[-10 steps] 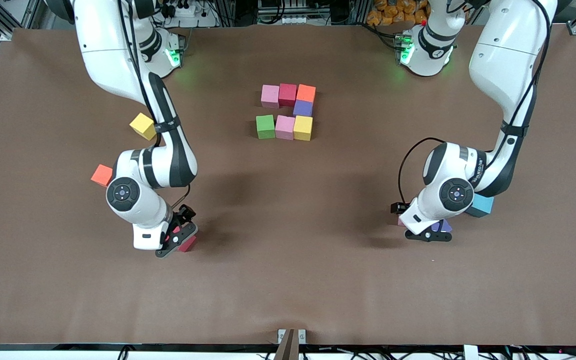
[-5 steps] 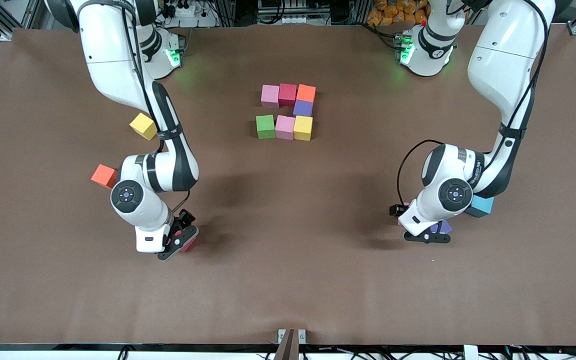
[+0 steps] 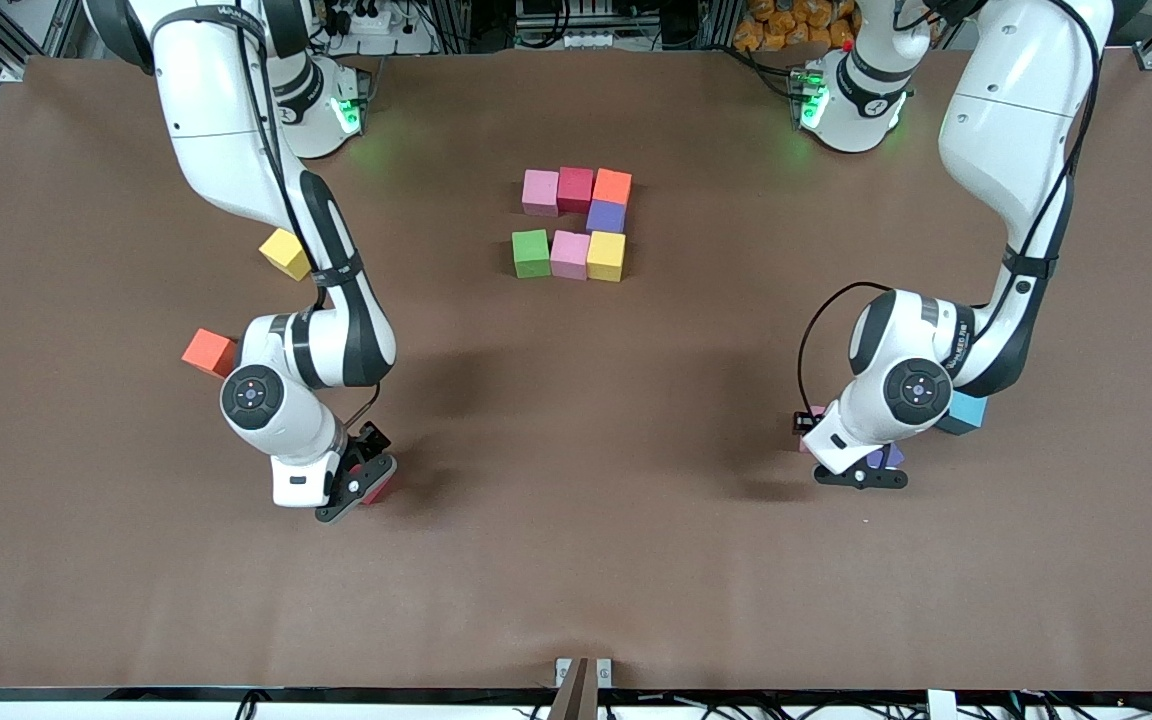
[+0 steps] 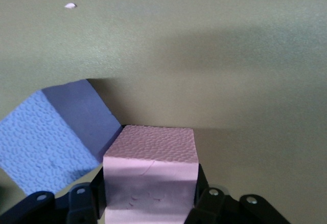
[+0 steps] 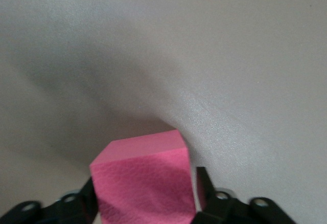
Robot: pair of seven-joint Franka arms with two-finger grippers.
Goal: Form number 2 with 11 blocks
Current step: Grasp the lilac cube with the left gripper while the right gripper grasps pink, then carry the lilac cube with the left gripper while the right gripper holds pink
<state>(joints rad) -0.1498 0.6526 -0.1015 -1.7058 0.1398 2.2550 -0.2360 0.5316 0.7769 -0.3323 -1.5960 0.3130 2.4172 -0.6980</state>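
Note:
My left gripper (image 3: 851, 462) is down at the table toward the left arm's end, closing on a pink block (image 4: 150, 175); its hand hides most of that block in the front view. A purple block (image 3: 886, 457) lies right beside it, and a teal-blue block (image 3: 961, 413) a little farther from the front camera. Toward the right arm's end, my right gripper (image 3: 361, 480) is closing on a red block (image 3: 379, 490). The partly formed number 2 (image 3: 576, 225) lies mid-table: pink, red and orange in a row, purple below, then green, pink, yellow.
A loose yellow block (image 3: 285, 252) and an orange block (image 3: 207, 351) lie toward the right arm's end, partly tucked beside that arm's links. The brown table (image 3: 576, 560) stretches bare between the two grippers and down to the front edge.
Both grippers are closing from open onto their blocks: the left on the pink one, the right on the red one. The arms shifted only slightly.

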